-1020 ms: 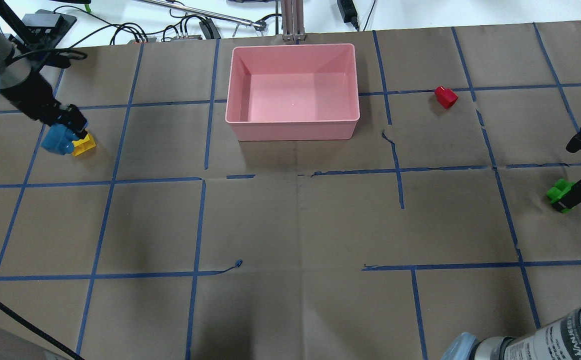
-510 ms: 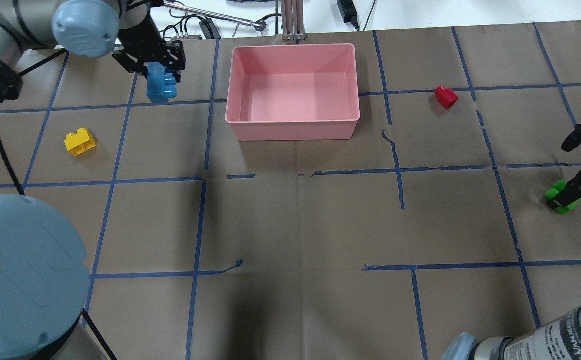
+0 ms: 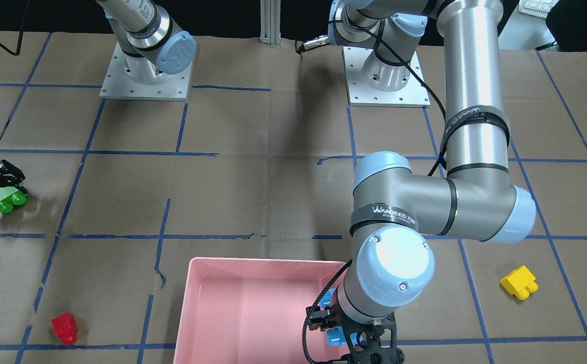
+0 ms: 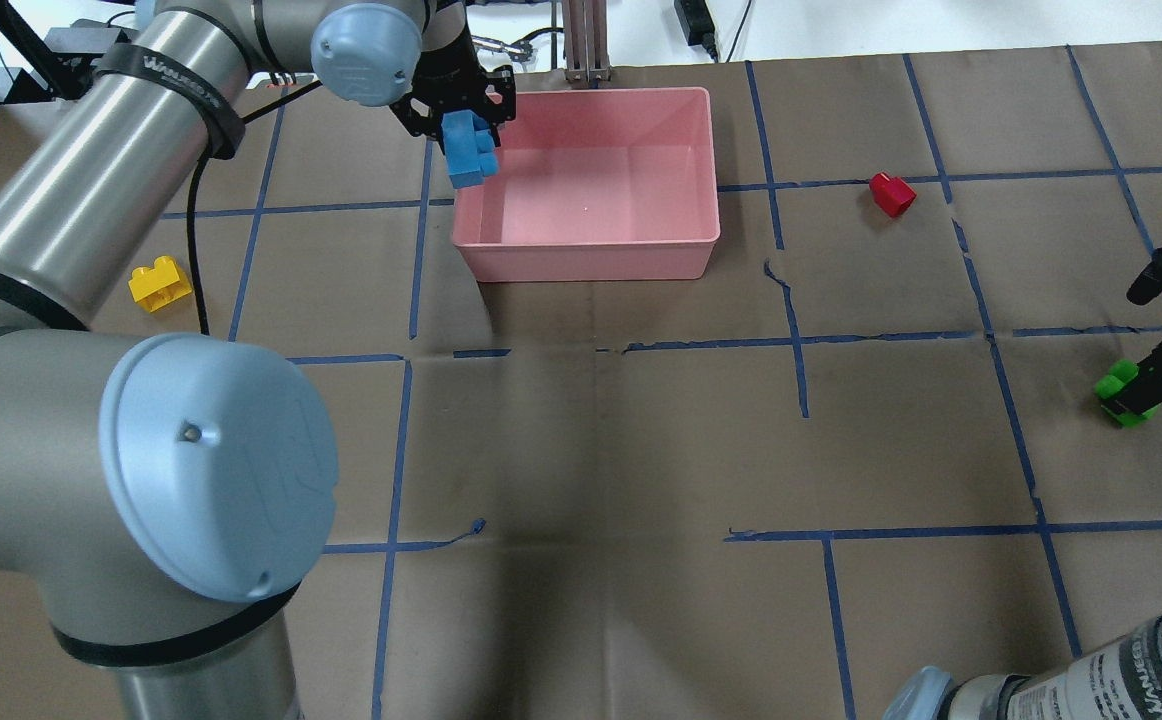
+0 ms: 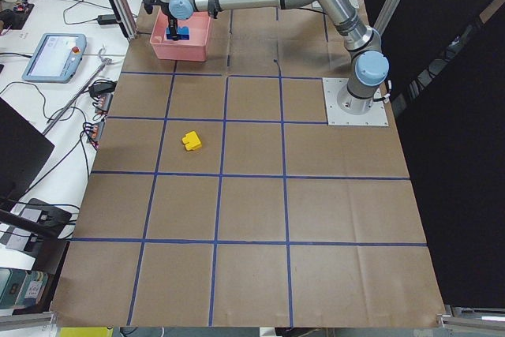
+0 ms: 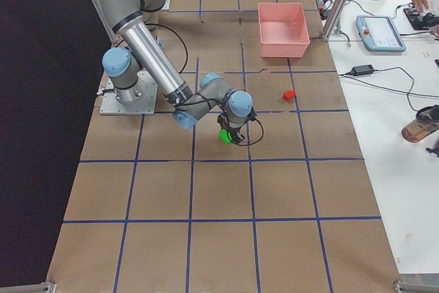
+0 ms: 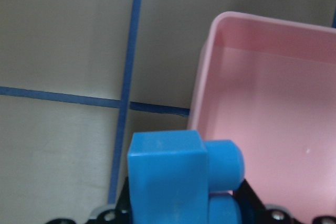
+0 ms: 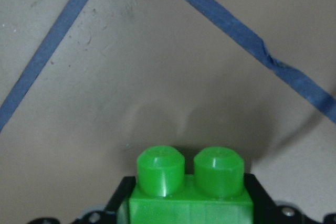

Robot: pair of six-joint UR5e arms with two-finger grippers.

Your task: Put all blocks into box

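My left gripper (image 4: 459,122) is shut on the light-blue block (image 4: 467,152) and holds it in the air over the near-left rim of the pink box (image 4: 581,262). The left wrist view shows the block (image 7: 178,177) above the box's edge (image 7: 202,93). The box is empty. My right gripper (image 4: 1139,390) is shut on the green block (image 4: 1113,385) low over the paper at the far right; the block fills the bottom of the right wrist view (image 8: 189,187). The yellow block (image 4: 160,283) lies at the left. The red block (image 4: 891,193) lies right of the box.
Brown paper with blue tape lines covers the table. My left arm's big elbow (image 4: 211,460) reaches across the left half of the overhead view. Cables and a metal post (image 4: 586,40) lie beyond the table's far edge behind the box.
My left gripper has lifted the light-blue block from beside the yellow block and carried it right to the box's left rim. My right gripper has shifted slightly with the green block.
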